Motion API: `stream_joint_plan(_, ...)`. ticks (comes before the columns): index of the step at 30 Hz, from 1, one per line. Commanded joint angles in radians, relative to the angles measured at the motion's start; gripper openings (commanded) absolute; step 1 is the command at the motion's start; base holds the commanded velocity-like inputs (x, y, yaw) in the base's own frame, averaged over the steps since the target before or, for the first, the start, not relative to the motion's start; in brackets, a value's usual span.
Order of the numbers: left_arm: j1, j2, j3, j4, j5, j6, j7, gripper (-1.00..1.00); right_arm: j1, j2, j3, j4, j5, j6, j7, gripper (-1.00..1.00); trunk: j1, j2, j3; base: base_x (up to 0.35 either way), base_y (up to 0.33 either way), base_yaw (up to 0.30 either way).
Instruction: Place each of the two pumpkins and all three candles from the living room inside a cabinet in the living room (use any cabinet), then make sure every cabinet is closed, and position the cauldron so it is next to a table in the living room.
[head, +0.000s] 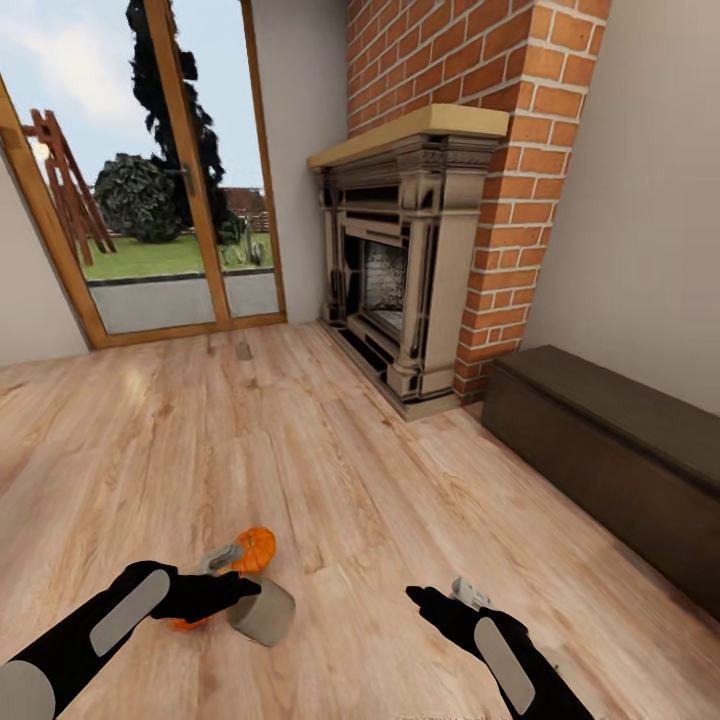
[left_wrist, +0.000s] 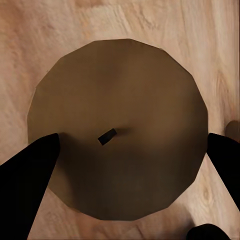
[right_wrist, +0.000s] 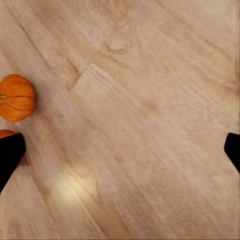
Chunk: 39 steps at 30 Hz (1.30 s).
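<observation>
Left gripper (head: 240, 590) holding candle (head: 262, 612)

Brick fireplace (head: 420, 250) against wall — glass patio door (head: 170, 170) beyond, plank floor (head: 300, 450) underfoot.

A light wood-plank floor (head: 400, 500) is seen, on which one orange pumpkin (head: 254, 549) is set just beside a tan candle (head: 262, 611). A second pumpkin (head: 186, 624) lies close by, partly hidden. The dark-brown cabinet (head: 610, 450) stands on the same floor.
</observation>
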Motion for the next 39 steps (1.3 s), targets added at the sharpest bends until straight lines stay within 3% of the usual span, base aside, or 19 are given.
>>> stream_joint_plan(1, -0.001, 0.001, -0.002, -0.001, 0.001, 0.001, -0.004, -1.00, -0.001, 0.000, 0.002, -0.001, -0.009, 0.002, -0.007, 1.00, 0.000, 0.000, -0.001, 0.000, 0.000, -0.277)
stream_joint_plan(39, -0.001, 0.001, -0.003, 0.000, 0.001, 0.001, -0.005, -1.00, -0.001, 0.000, 0.000, 0.034, -0.008, -0.033, -0.005, 1.00, 0.000, 0.000, -0.015, 0.010, 0.000, -0.275)
